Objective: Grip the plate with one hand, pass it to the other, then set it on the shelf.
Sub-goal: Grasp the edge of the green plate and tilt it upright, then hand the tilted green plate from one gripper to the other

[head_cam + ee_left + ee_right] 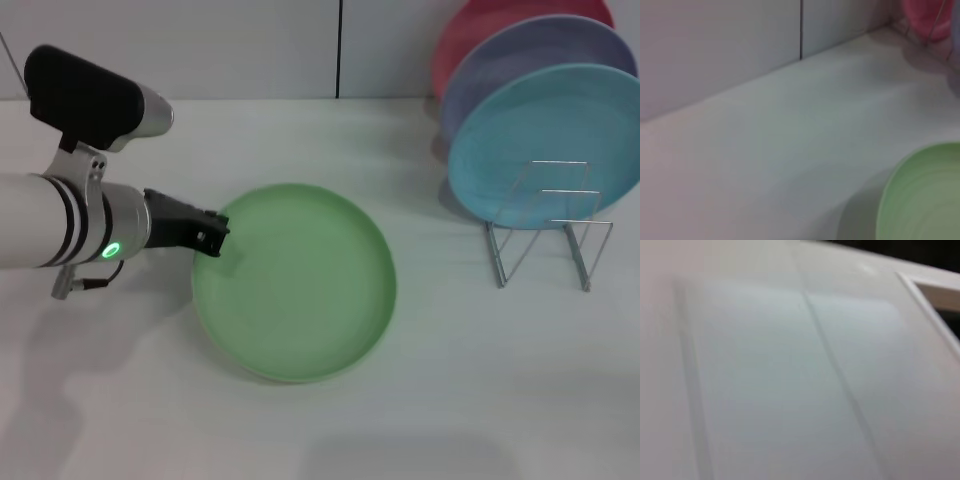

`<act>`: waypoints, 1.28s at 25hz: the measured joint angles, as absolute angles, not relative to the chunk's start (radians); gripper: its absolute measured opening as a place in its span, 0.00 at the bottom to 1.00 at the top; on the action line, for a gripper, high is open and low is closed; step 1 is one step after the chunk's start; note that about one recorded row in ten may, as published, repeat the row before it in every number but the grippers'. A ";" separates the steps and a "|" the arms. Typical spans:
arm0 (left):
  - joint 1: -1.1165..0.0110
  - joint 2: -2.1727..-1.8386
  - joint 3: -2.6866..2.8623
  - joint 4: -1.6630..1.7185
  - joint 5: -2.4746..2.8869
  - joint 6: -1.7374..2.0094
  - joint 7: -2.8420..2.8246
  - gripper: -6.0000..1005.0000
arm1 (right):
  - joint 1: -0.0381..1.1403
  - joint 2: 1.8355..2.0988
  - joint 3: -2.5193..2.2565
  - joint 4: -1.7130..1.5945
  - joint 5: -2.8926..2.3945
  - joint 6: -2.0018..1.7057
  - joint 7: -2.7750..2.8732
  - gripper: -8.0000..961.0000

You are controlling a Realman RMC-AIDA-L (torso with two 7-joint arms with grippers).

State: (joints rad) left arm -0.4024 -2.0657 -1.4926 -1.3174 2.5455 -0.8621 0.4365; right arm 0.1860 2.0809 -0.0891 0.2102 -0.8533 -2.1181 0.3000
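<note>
The light-green plate (295, 285) lies on the white table in the middle of the head view. Its rim also shows in the left wrist view (925, 200). My left gripper (212, 234), black on the thick silver-white arm with the green light, is at the plate's left rim and overlaps its edge. The wire shelf (548, 235) stands to the right of the plate, with free slots at its front. My right gripper is out of view; its wrist view shows only a pale surface.
A light-blue plate (545, 140), a lavender plate (520, 60) and a pink plate (480, 30) stand upright in the shelf's back slots. A white wall (250, 45) runs behind the table.
</note>
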 joint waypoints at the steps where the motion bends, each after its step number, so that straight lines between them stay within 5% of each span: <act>1: -0.400 -2.066 -1.494 -1.330 2.545 -0.862 0.439 0.06 | 0.216 2.077 -0.131 0.160 -0.891 -2.179 0.365 0.86; 11: -0.379 -2.064 -1.531 -1.470 2.545 -0.852 0.457 0.05 | 0.502 2.084 -0.317 -0.375 -1.148 -1.790 0.829 0.86; 16: -0.375 -2.064 -1.535 -1.495 2.545 -0.835 0.456 0.05 | 0.549 2.085 -0.548 -0.660 -1.226 -1.473 1.143 0.86; 23: -0.377 -2.064 -1.538 -1.514 2.544 -0.813 0.458 0.05 | 0.590 2.044 -0.817 -1.133 -1.736 -1.208 2.020 0.86; 32: -0.369 -2.064 -1.532 -1.546 2.523 -0.747 0.476 0.04 | 0.832 1.961 -0.670 -1.267 -2.185 -1.675 2.552 0.86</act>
State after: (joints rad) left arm -0.3691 -2.0636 -1.5316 -1.5460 2.5228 -0.7470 0.4756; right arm 0.8322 1.9613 -0.6696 -1.2667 -2.1852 -1.6749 2.5525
